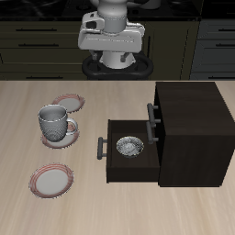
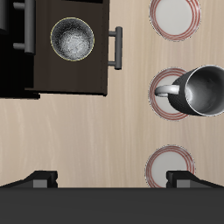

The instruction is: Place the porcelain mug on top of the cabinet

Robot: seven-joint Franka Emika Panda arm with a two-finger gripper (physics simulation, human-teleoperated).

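The porcelain mug [image 1: 55, 124] [image 2: 203, 90] is glossy grey-white and stands upright on a pink-rimmed plate [image 2: 166, 109], its loop handle turned toward the cabinet. The cabinet [image 1: 195, 128] [image 2: 10, 61] is a dark boxy unit, and its drawer [image 1: 128, 163] is pulled out toward the mug. My gripper [image 1: 110, 44] [image 2: 112, 179] hangs high over the back of the table, well away from mug and cabinet. Its fingers [image 2: 39, 180] are spread wide, open, with nothing between them.
A small patterned grey bowl [image 1: 130, 147] [image 2: 72, 39] lies in the open drawer, behind the drawer's grey bar handle [image 1: 100, 147] [image 2: 117, 48]. Two more pink-rimmed plates lie flat on the table, one behind the mug [image 1: 68, 103] [image 2: 171, 166] and one nearer the front edge [image 1: 52, 180] [image 2: 178, 16].
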